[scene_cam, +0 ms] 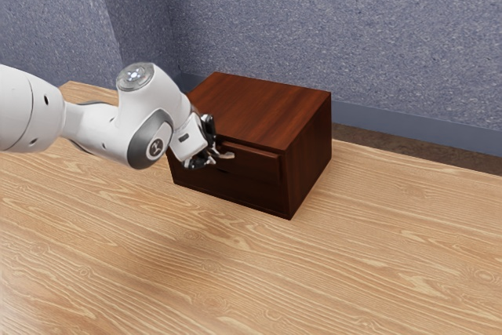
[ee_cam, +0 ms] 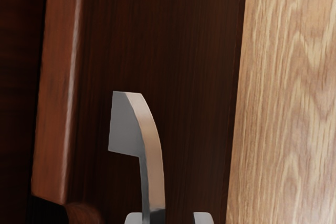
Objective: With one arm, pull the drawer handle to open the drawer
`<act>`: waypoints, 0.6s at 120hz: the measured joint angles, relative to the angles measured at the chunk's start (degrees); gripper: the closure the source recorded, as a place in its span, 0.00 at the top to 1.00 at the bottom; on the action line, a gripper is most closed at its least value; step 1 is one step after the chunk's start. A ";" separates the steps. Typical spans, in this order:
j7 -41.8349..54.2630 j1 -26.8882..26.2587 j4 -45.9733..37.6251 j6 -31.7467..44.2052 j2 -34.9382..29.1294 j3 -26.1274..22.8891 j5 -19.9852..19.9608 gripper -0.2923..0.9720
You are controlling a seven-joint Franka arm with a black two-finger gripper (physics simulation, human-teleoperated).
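A dark brown wooden cabinet (scene_cam: 263, 107) stands on the table, and its drawer front (scene_cam: 252, 170) juts out a little from the cabinet face. The grey metal handle (scene_cam: 227, 154) sits on that front. My black gripper (scene_cam: 210, 156) is right at the handle, reaching in from the exterior view's left. In the wrist view the handle (ee_cam: 143, 140) curves off the dark drawer front (ee_cam: 189, 51) and runs down between my fingertips (ee_cam: 202, 217). It lies against one of them, with a gap to the other. The gripper is open around the handle.
The light wooden table (scene_cam: 259, 272) spreads wide in front of the cabinet and to the exterior view's right. A grey wall (scene_cam: 353, 21) stands behind, beyond the table's far edge. In the wrist view the table (ee_cam: 289, 103) lies beside the drawer front.
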 joint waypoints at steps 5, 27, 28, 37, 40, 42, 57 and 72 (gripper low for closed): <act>0.01 0.00 -0.12 0.02 -0.07 0.00 -0.02 0.24; 0.09 0.04 -1.21 0.02 -1.19 -0.01 -0.22 0.24; 0.09 0.04 -1.27 0.02 -1.26 -0.01 -0.23 0.24; 0.16 0.09 -1.83 -0.01 -2.02 -0.01 -0.28 0.24; 0.19 0.10 -2.00 -0.02 -2.26 -0.02 -0.30 0.24; 0.21 0.11 -2.12 -0.02 -2.42 -0.02 -0.32 0.24; 0.36 0.08 -2.95 0.00 -3.06 -0.01 -0.41 0.23; 0.49 0.06 -3.74 -0.01 -3.76 -0.01 -0.48 0.23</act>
